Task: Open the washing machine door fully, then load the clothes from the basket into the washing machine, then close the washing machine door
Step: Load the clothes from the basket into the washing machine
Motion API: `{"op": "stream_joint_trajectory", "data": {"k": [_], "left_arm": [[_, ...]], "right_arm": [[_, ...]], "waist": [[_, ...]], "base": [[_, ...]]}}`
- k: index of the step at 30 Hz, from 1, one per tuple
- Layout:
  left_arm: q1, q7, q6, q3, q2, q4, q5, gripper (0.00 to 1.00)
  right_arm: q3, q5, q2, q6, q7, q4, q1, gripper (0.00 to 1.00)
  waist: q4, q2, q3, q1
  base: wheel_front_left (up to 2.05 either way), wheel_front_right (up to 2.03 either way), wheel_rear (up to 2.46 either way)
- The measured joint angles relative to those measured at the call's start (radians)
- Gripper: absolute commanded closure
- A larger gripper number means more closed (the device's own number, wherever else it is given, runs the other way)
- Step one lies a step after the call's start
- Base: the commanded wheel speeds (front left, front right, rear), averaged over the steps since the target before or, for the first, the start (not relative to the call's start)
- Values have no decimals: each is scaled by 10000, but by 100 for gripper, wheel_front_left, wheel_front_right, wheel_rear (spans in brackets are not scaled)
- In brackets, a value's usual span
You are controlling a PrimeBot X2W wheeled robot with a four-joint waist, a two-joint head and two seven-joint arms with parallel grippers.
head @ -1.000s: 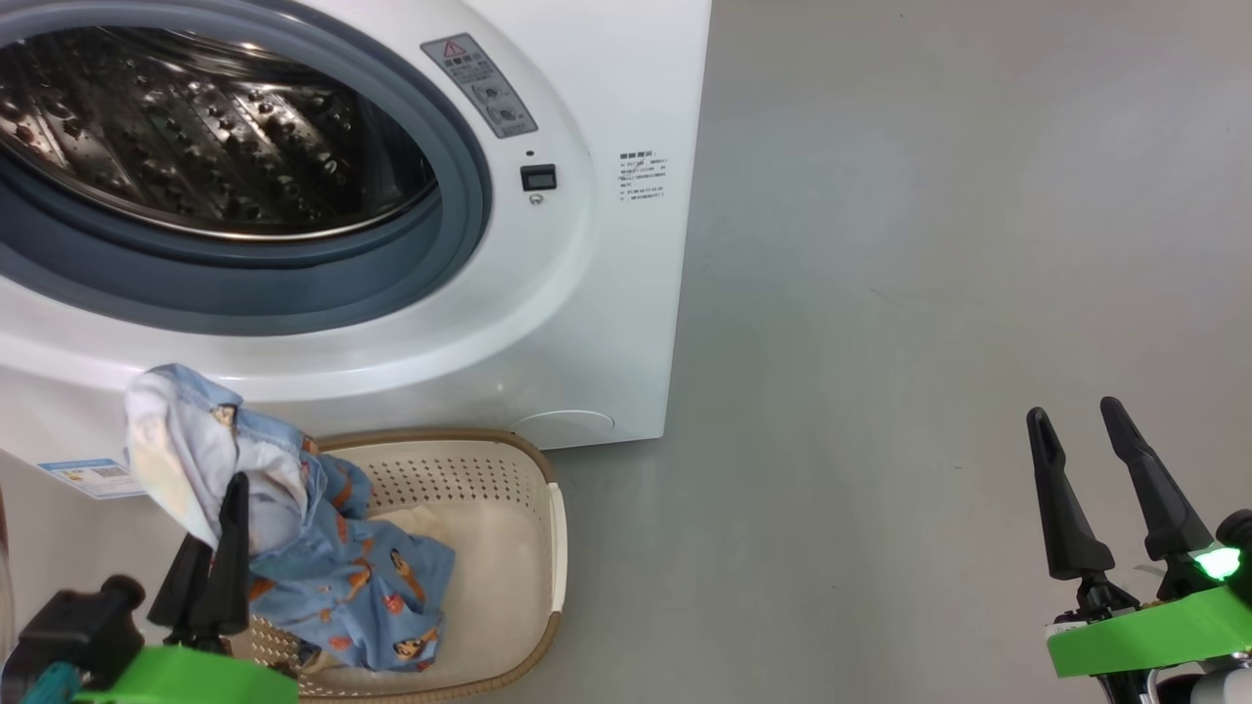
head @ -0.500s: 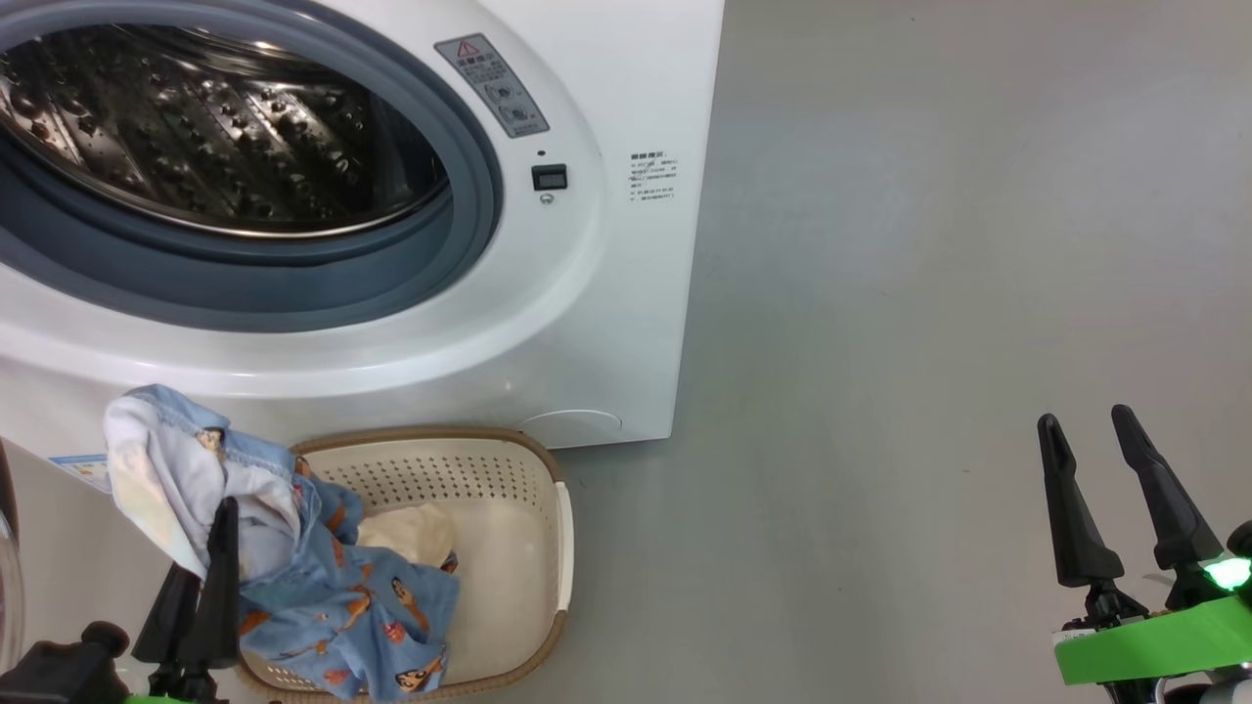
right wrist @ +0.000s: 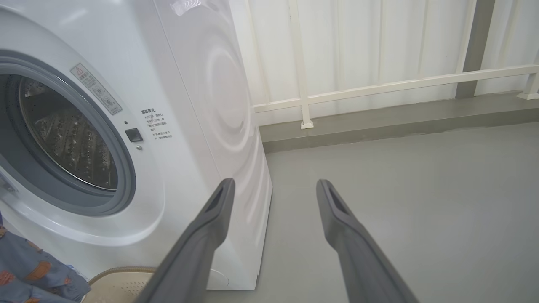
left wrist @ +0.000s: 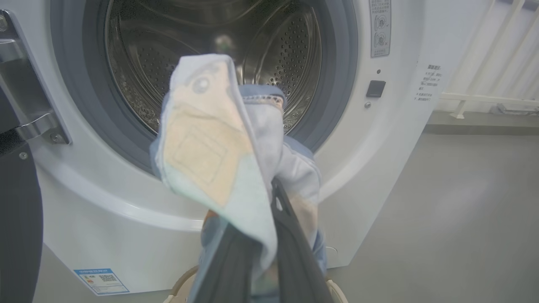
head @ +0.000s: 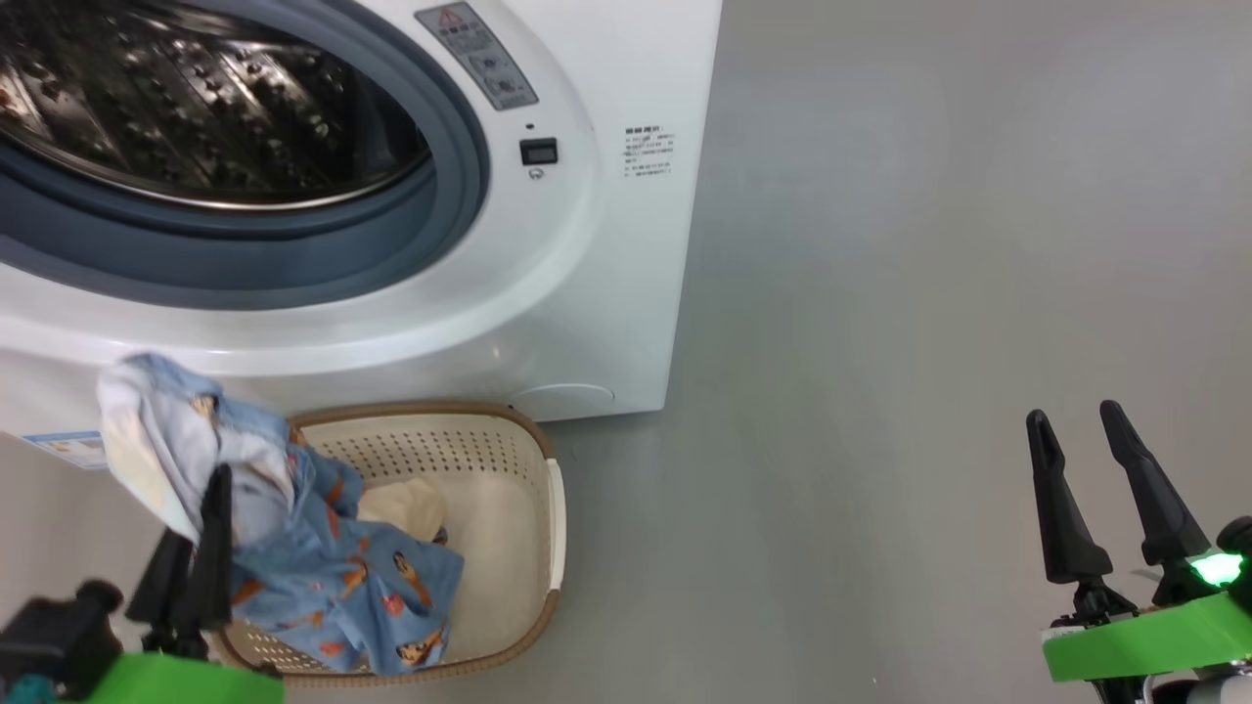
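Washing machine mouth gapes above left claw; claw clamps clothes held over basket; right claw splayed, empty.

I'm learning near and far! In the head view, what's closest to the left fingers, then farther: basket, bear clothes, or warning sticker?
1. Bear-print clothes: pinched by the left fingers.
2. Basket: just to their right, on the floor.
3. Warning sticker: high on the washing machine front.
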Motion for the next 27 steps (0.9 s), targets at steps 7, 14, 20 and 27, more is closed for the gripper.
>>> {"op": "stream_joint_trajectory", "data": {"k": [7,14,20,27], "left_arm": [[-1276,219,-46,-33,309,543,2,100],[-2905,464,-71,0,564,1446,-17,100],[-4679,667,-169,-6,966,2558,-31,100],[-6344,890,-297,-153,1494,4063,-25,100]], "right_arm": [[169,-10,138,0,0,-8,-540,0],[234,-12,314,0,0,2,-849,0],[297,-13,385,0,0,6,-1189,0],[466,-50,462,0,0,8,-1536,0]], "waist": [[-192,0,545,1],[-358,0,1081,1],[-531,0,1621,1],[-821,0,2160,1]], "base": [[0,0,0],[0,0,0],[0,0,0],[0,0,0]]}}
